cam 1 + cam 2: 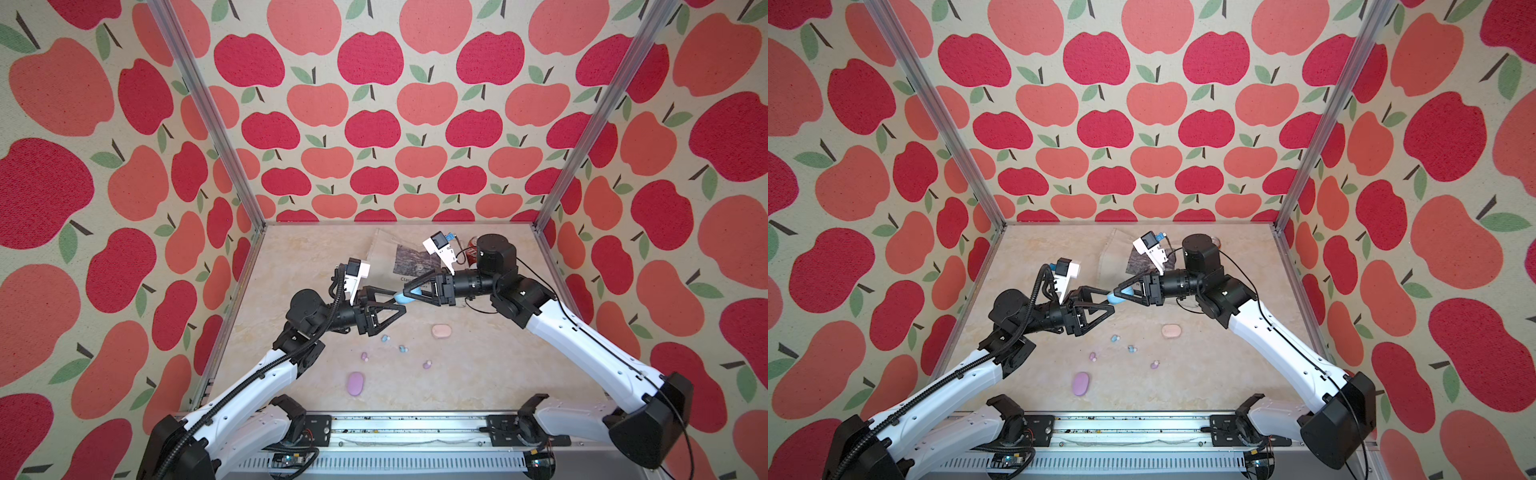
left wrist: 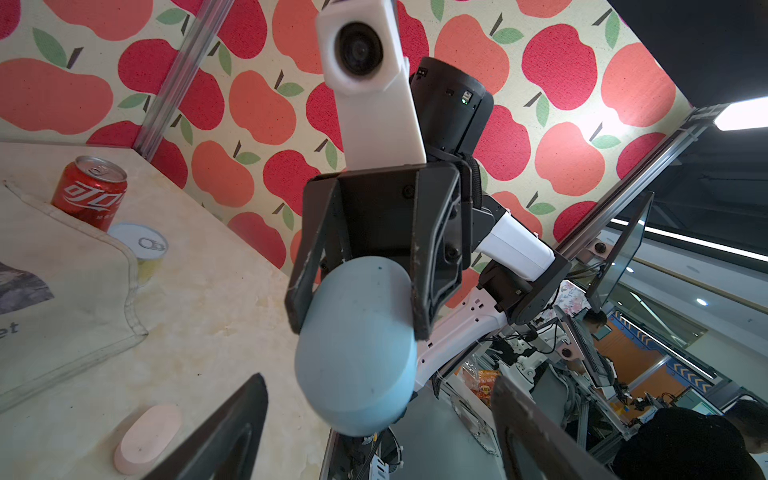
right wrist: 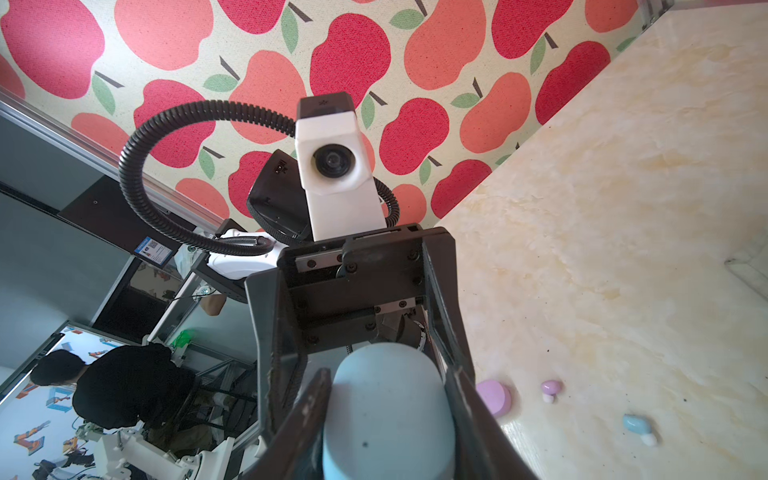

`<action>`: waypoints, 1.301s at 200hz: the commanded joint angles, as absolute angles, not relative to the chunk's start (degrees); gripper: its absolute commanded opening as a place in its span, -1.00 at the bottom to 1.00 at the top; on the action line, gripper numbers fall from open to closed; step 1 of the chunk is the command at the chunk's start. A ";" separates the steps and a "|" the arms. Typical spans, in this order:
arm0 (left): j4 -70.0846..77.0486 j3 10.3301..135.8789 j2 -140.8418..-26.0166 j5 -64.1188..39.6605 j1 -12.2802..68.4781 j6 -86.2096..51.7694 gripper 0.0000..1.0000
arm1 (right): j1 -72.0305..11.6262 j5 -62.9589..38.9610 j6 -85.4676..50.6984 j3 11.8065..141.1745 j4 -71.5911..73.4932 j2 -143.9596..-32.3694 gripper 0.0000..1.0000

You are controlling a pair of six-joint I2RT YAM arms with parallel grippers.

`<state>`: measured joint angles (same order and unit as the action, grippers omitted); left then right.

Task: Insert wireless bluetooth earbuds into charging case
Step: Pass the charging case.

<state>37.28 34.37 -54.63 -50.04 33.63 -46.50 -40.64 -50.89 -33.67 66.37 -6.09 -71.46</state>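
Right pincer is up off the surface with the blue case clamped between narrow jaws, and a good part of the case pokes out past the tips. Left pincer meets it nose to nose, jaws wide and empty. One finger is right at the case's free end, touching or just short, I can't tell which. In the left wrist view the case hangs between those spread fingers, and its lid looks shut.

The buds lie loose below: a blue bud, a second blue bud, a lilac bud and another lilac bud. I can't find any pink ones. The pink case and lilac case lie flat nearby.

Here's the danger. That shell is smooth and rounded, so a nudge from the left finger could pivot it or squirt it out of the grip. If the left pincer closes off-centre, the case twists. If the right lets go before the left has it, it drops, likely among the buds, and scatters them. And with the lid shut nothing goes in, while prying it in mid-air risks flipping the case away.
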 commanded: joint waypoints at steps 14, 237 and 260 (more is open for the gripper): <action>41.35 36.63 -55.49 -51.33 33.93 -46.49 0.59 | -41.33 -50.79 -35.78 65.44 -1.20 -70.49 -0.57; 36.20 39.66 -55.80 -53.23 32.52 -42.14 -0.74 | -42.19 -51.99 -34.25 67.53 -6.99 -71.32 0.07; 30.28 41.57 -55.39 -56.31 31.83 -38.93 -0.76 | -41.80 -53.78 -33.08 69.61 -10.85 -71.95 0.22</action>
<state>34.83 37.71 -56.47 -52.21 32.62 -43.90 -41.67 -51.57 -35.40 66.24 -4.62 -71.57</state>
